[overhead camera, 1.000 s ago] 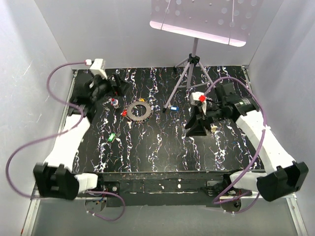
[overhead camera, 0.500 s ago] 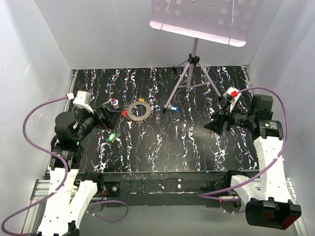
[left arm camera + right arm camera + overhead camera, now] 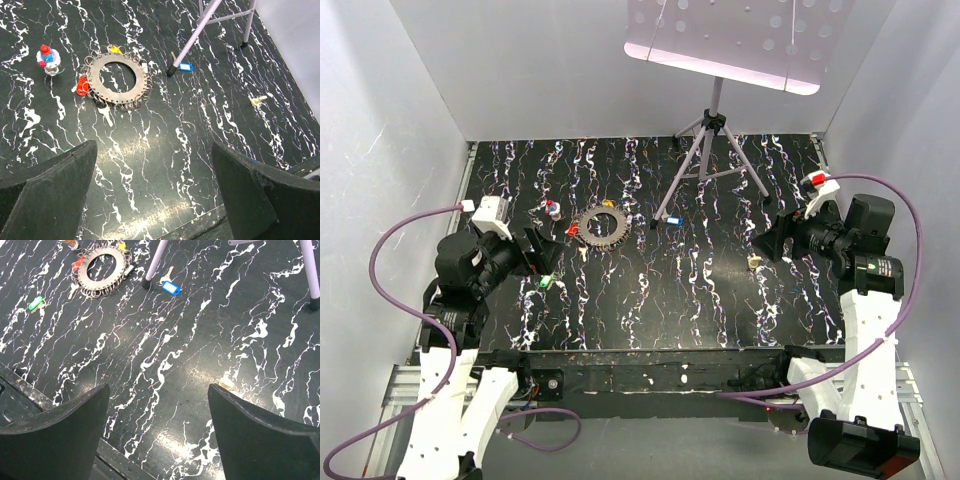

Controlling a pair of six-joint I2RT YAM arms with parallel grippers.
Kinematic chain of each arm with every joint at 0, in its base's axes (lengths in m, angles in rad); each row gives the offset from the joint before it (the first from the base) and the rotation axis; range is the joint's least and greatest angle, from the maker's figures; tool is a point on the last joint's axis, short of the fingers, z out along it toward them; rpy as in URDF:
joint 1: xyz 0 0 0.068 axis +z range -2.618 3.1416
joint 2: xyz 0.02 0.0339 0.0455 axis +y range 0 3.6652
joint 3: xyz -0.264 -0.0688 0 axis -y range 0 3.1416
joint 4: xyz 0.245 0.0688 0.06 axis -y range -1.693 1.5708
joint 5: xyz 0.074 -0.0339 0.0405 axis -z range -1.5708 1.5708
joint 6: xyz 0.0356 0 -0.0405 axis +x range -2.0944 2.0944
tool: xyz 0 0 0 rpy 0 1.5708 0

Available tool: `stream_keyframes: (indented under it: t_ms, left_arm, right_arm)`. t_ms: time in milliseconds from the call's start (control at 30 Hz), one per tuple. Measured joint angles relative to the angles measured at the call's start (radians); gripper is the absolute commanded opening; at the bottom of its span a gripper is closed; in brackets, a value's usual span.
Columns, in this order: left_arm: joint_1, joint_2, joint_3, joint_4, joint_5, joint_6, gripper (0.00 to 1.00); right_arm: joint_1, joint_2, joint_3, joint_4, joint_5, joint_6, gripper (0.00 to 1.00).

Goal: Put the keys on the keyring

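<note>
Right now the left gripper [image 3: 154,147] has its two fingers spread wide, and nothing is between them. It hangs above the black table [image 3: 650,300] on the left side and looks down at it. The right gripper [image 3: 157,390] is wide open too and holds nothing. It hangs over the right side. Both hands look ready to pick something up, which is probably why they are open and up high.

Out past the left gripper lies the keyring [image 3: 120,97], flat on the table, with small wire loops all around its rim. A red key [image 3: 81,86] and a yellow key [image 3: 115,49] touch that rim, so they may be hooked on already, but it is too small to tell. A pale key [image 3: 105,116] lies just below the ring. A little toy figure [image 3: 47,57] with a red cap stands just beside it.

The other keys lie apart from the ring. The green key [image 3: 547,280] is near the left gripper. The blue key [image 3: 171,287] lies by a foot of the tripod stand [image 3: 705,150]. The beige key [image 3: 226,382] is well apart from the ring, close under the right gripper, so that hand seems best placed to fetch it.
</note>
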Motion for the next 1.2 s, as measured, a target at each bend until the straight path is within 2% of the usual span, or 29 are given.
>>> stream_keyframes:
  t_ms: [300,733,1200]
  left_arm:
    - [0.000,-0.014,0.000,-0.045,-0.027,-0.002,0.98]
    - [0.000,-0.046,0.002,-0.063,-0.063,-0.022,0.98]
    - [0.000,-0.063,0.002,-0.064,-0.099,-0.021,0.98]
  right_arm:
    - [-0.013,-0.014,0.000,-0.001,-0.018,0.048,0.89]
    - [-0.017,-0.019,0.000,-0.011,-0.094,0.021,0.91]
    - [-0.017,-0.019,0.000,0.050,-0.008,0.200,0.92]
